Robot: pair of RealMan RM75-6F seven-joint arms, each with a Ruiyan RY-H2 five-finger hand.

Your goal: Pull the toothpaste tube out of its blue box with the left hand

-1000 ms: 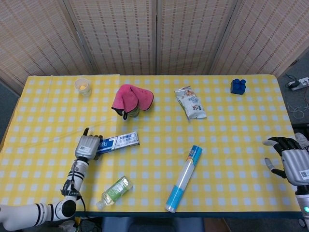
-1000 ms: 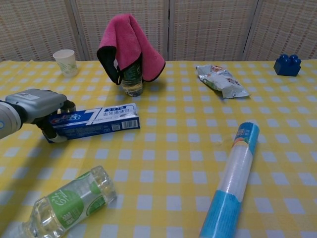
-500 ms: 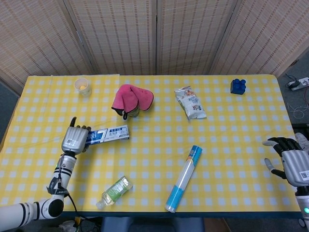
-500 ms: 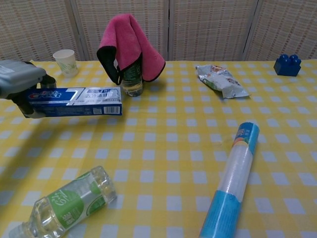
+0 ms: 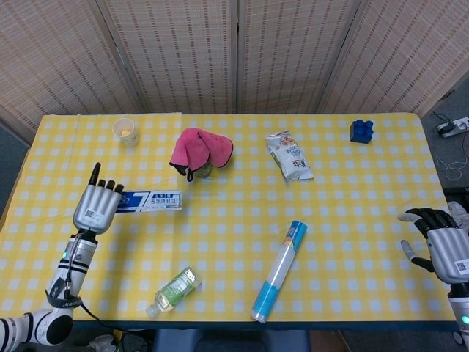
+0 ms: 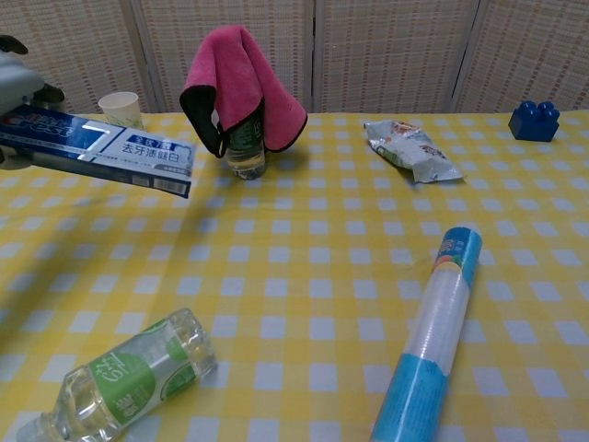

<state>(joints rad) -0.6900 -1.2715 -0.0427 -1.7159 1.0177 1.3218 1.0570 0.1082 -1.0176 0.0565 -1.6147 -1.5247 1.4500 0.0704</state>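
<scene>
Lifting the blue box (image 5: 151, 200) clear of the bench (image 5: 352, 213), the left hand (image 5: 97, 207) is carrying it up and leftward from where it lay a second ago, fingers grasping one end. The toothpaste tube is remaining hidden inside, extraction not yet begun. The right hand (image 5: 440, 246) is idling at the bench edge, fingers released.
</scene>
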